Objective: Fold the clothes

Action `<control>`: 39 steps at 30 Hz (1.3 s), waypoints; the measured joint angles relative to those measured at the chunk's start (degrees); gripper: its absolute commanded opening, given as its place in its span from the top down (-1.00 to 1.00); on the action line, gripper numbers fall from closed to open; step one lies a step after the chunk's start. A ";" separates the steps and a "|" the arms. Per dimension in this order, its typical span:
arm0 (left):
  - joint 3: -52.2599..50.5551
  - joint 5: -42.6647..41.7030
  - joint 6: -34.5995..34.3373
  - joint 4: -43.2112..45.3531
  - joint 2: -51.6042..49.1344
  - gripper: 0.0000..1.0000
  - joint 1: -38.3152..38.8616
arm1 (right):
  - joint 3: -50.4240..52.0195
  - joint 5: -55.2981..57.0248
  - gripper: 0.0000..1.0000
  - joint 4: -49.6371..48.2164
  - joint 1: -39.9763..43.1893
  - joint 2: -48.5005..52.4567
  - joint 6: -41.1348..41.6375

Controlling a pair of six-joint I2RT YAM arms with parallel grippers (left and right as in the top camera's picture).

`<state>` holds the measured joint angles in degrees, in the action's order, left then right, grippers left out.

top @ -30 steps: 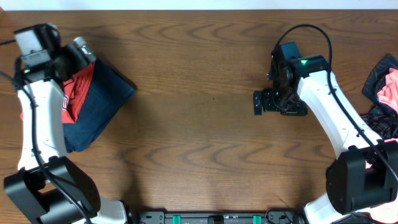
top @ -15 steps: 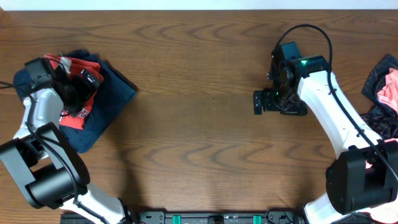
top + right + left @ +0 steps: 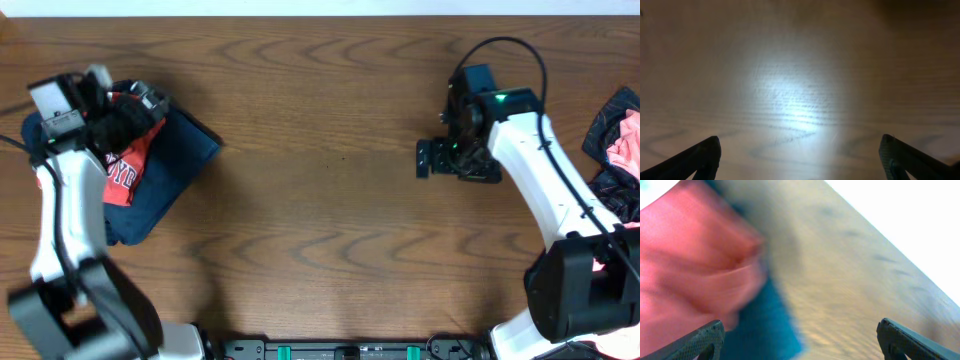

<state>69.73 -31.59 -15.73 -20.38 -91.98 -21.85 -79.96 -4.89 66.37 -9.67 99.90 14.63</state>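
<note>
A folded navy garment point(image 3: 165, 160) lies at the table's left with a red garment with white lettering point(image 3: 122, 165) on top of it. My left gripper point(image 3: 150, 103) hovers over their far edge, open and empty. In the blurred left wrist view the red cloth point(image 3: 685, 265) and navy cloth point(image 3: 767, 325) show between and beyond the open fingertips point(image 3: 800, 340). My right gripper point(image 3: 428, 160) is open and empty over bare wood right of centre; its wrist view point(image 3: 800, 155) shows only the tabletop.
A heap of unfolded clothes, black and pink point(image 3: 618, 150), lies at the right edge of the table. The brown wooden tabletop point(image 3: 320, 200) stretches between the two arms.
My left arm swung over the folded pile, first down onto it, then back up to its far edge. The red garment shifted on top. My right gripper drifted slightly right.
</note>
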 measured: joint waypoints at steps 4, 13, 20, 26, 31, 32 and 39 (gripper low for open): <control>0.66 1.38 2.78 -1.03 7.63 -0.96 8.55 | -0.15 -3.87 -0.98 -3.26 3.45 0.00 -1.68; 0.68 11.69 7.69 -25.59 6.23 -0.96 25.86 | -2.03 -14.45 -0.99 1.05 12.44 0.00 -4.94; 0.24 15.82 8.55 -47.45 6.16 -0.96 26.23 | -2.05 -14.80 -0.99 15.96 13.86 0.00 -7.96; -3.50 20.11 8.00 -50.93 7.93 -0.96 26.23 | -1.18 -14.12 -0.99 20.17 13.86 -0.61 -8.61; -12.44 21.97 6.51 -45.07 18.34 -0.96 26.18 | 6.58 -13.60 -0.99 11.96 13.84 -9.07 -8.76; -14.69 22.56 6.08 -43.10 22.25 -0.96 26.18 | 8.83 -13.42 -0.98 9.29 13.77 -12.22 -8.63; -26.73 28.50 3.72 -34.75 54.51 -0.96 26.18 | 24.68 -5.44 -0.97 -8.48 9.31 -42.21 -3.67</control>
<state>43.00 -3.09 -12.01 -55.13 -37.47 4.34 -55.29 -10.33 57.89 -0.36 57.69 10.96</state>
